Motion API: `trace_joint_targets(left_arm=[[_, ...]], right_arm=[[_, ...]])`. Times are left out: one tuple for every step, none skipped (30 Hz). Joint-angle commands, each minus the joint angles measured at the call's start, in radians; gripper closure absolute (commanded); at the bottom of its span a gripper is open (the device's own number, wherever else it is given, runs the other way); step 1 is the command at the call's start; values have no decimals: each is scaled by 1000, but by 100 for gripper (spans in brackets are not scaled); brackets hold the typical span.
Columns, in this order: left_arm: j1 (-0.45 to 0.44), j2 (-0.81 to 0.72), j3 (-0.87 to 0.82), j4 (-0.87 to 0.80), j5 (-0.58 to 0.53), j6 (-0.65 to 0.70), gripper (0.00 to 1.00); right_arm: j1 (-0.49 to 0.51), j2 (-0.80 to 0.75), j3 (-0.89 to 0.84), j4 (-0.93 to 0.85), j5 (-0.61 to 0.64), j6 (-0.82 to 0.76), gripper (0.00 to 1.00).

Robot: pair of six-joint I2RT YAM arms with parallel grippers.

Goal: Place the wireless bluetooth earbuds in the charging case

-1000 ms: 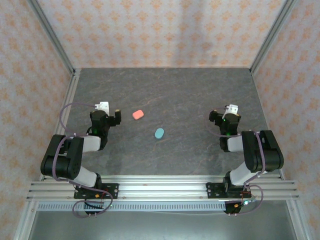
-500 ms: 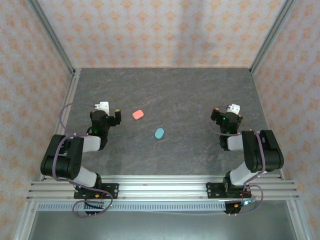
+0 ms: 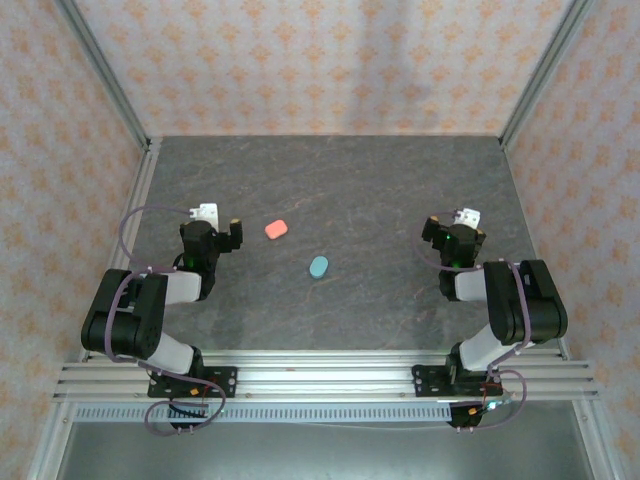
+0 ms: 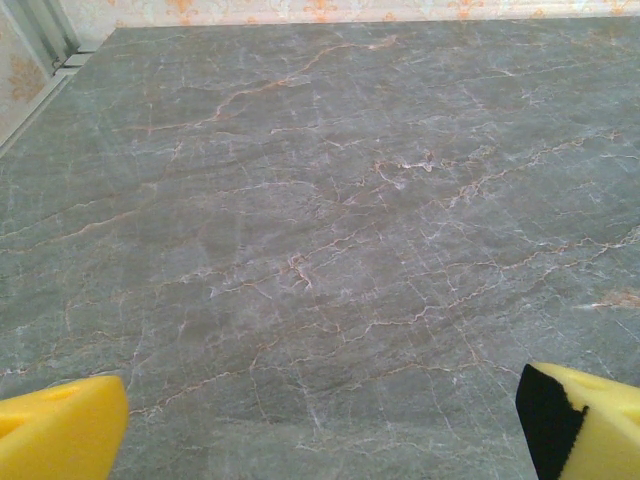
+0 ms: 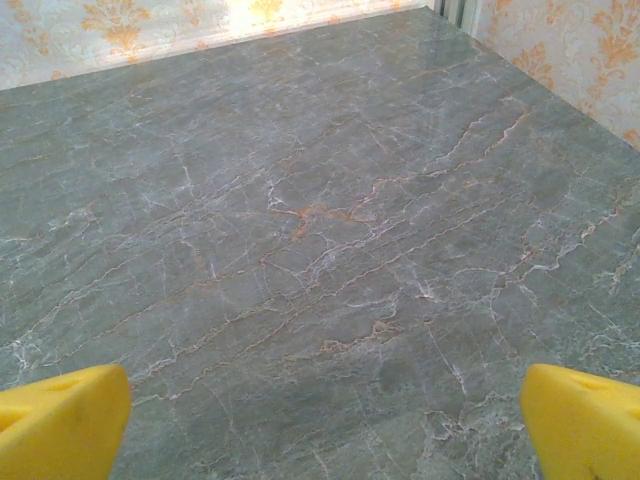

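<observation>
Left pincer (image 4: 320,432) is spread wide, nothing between its yellow foam pads (image 4: 58,430). Right pincer (image 5: 320,425) same: spread, empty. Both hang low over the grey marble-pattern desk (image 3: 380,180), one at each side, well apart from the goods.

Coral-red pill-shaped case (image 3: 277,228) and light teal pill-shaped case (image 3: 318,266) lie mid-desk between the arms, nearer the left one. Earbuds: too small to tell from above, so can't say whether any lie loose or sit inside.

Risks:
- tiny stemmed buds slip or flick out of soft pads
- unanchored case skates on the smooth desk when pushed
- bud goes into the wrong-colour case

Views: top camera gives both cases and the arm layout. Wrist cameras give pad spacing and marble ahead of the pads, so I judge neither pincer is aimed at a case.
</observation>
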Motion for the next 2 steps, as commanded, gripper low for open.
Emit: trace_joint_targets(left_arm=[[8, 3, 22, -7, -23, -5, 0], [8, 2, 21, -8, -23, -5, 0]], right_arm=[[-2, -16, 17, 3, 12, 12, 1], [-3, -16, 15, 6, 12, 11, 1]])
